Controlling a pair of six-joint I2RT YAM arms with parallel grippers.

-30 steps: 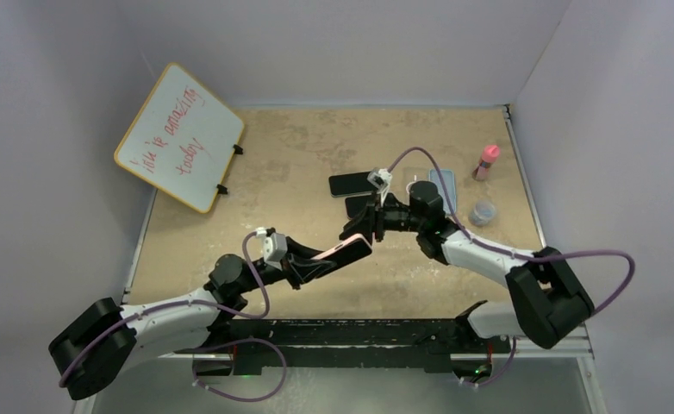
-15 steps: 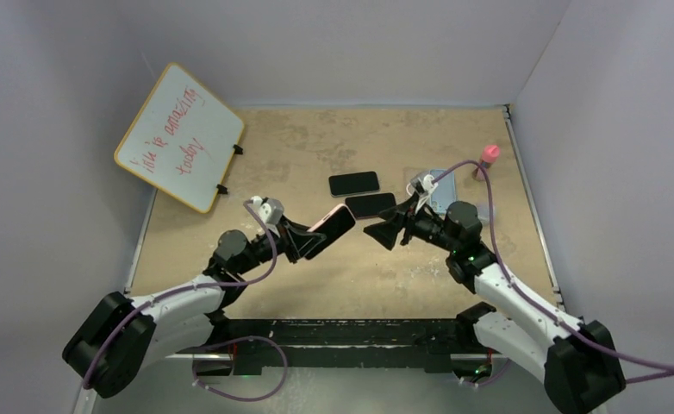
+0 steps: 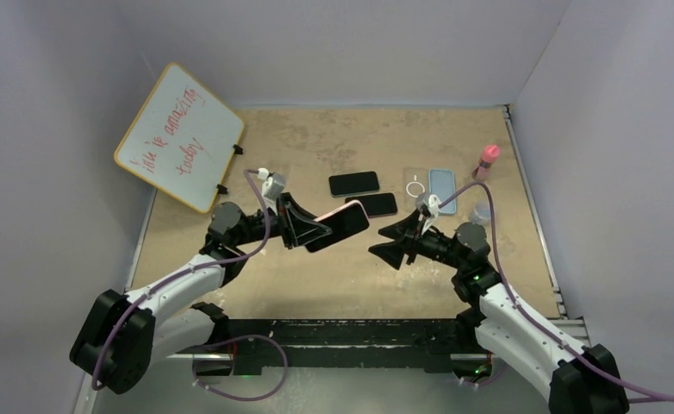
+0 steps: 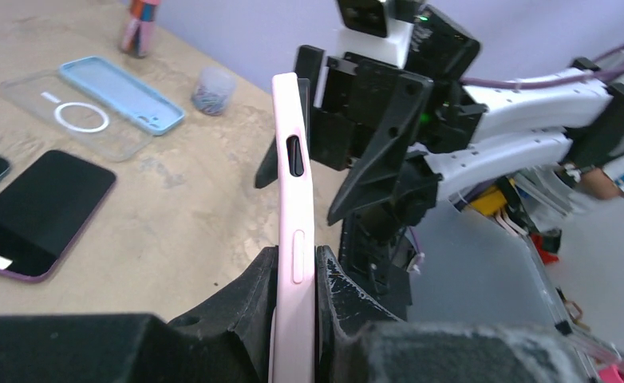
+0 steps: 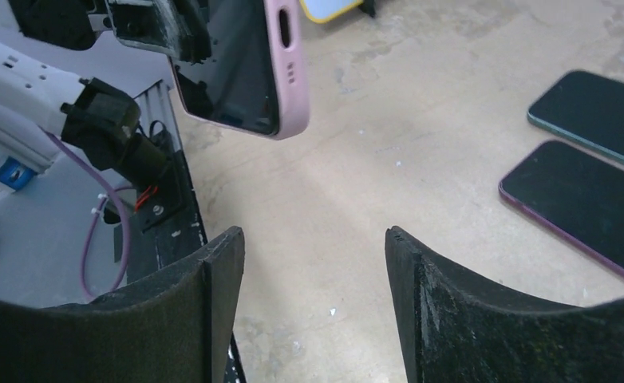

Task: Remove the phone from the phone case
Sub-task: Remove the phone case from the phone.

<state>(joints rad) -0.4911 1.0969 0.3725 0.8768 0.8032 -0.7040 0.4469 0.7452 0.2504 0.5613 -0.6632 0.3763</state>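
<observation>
- The left hand (image 4: 294,267) is clamped tight on the front and back of the pink case (image 4: 293,183) and holds it in the air above the counter (image 3: 316,138), tilted, with its free end toward the right arm.
- The phone (image 5: 229,72) sits inside that case, its dark screen framed by the pink rim. It is not yet out.
- The right hand (image 5: 313,239) stands wide open and holds nothing. It faces the case's free end, with a clear gap between them.
- To do this step well, the right hand's fingers would best take a corner of the pink rim, not the phone's glass, and peel that corner back.
- The left hand pinches across the case, which may pin the phone inside. A grip nearer one end would likely leave the other end free to flex.
- Working low over the counter would soften a drop.
- A clear case (image 4: 61,112) with a white ring lies empty on the counter, and an empty blue case (image 4: 121,92) lies right against it.
- Two bare phones (image 3: 353,183) (image 3: 372,204) lie nearby, face up.
- The small jar (image 4: 213,82) holds small items that I cannot identify. A pink-capped bottle (image 3: 487,160) stands beyond it.
</observation>
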